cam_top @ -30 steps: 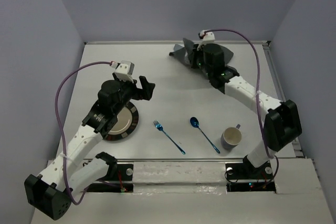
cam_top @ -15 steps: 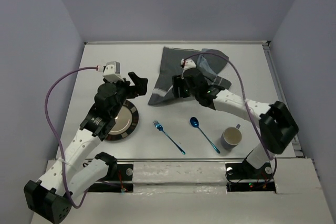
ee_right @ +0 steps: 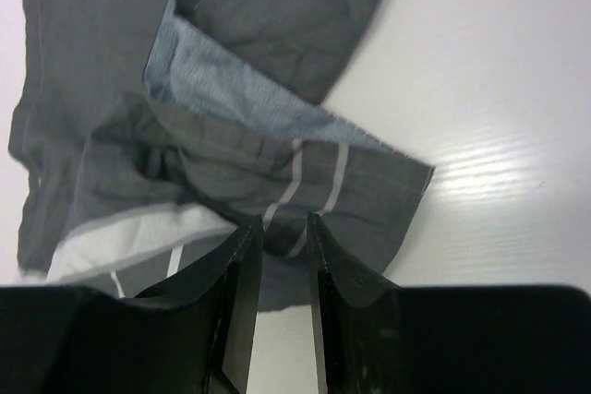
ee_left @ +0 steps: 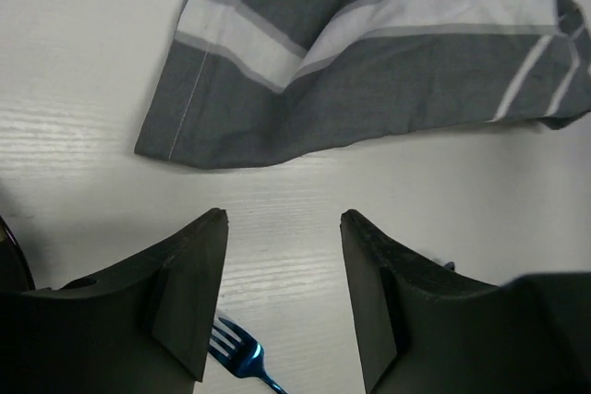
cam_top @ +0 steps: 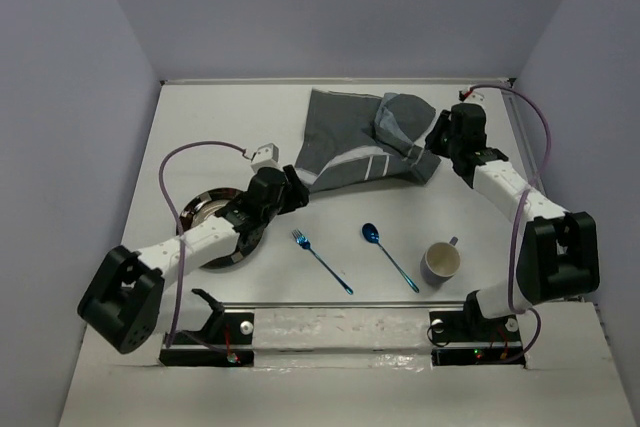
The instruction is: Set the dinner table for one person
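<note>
Both arms (cam_top: 200, 237) low, left tool (cam_top: 295, 188) beside placemat (cam_top: 345, 142)

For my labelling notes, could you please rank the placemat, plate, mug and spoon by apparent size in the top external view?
Grey placemat, largest.
Plate, partly hidden under the left arm.
Mug and blue spoon: hard to rank; the spoon is longer, the mug wider.

The left gripper (ee_left: 282, 220) hung with jaws apart over the dinner table (ee_left: 74, 62); a grey placemat (ee_left: 388, 80) (pale-striped) lay farther off, a blue fork (ee_left: 235, 357) nearer.
</note>
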`<state>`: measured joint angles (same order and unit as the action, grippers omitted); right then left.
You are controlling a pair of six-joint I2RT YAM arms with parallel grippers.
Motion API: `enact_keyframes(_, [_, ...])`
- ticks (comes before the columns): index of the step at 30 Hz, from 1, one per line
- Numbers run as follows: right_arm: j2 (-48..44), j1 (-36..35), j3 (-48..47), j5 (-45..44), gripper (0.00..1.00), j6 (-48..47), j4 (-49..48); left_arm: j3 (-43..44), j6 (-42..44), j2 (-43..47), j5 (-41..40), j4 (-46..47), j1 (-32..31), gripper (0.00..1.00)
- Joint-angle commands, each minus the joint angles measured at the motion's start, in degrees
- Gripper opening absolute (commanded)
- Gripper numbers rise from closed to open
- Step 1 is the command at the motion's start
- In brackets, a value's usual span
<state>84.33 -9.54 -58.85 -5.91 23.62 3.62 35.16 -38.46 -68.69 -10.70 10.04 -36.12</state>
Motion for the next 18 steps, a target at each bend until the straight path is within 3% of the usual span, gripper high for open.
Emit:
enact_keyframes(1, [-1.72,-1.45,1.19,5.47,0.34,1.96,-2.39,-2.19,-9.76,-6.10,-3.89,7.87,-0.36,0.60])
enact_keyframes(7, [-3.56,-1.45,3.57,8.98,0.39,2.13,-4.92,-7.11,-21.11,-7.51,-5.21,12.36,-0.09,0.61])
enact_keyframes(18, [-6.02,-1.45,5.59,14.61,0.41,3.19,-7.40,-7.21,-31.41,-14.45,-4.59,18.78,2.98,0.69])
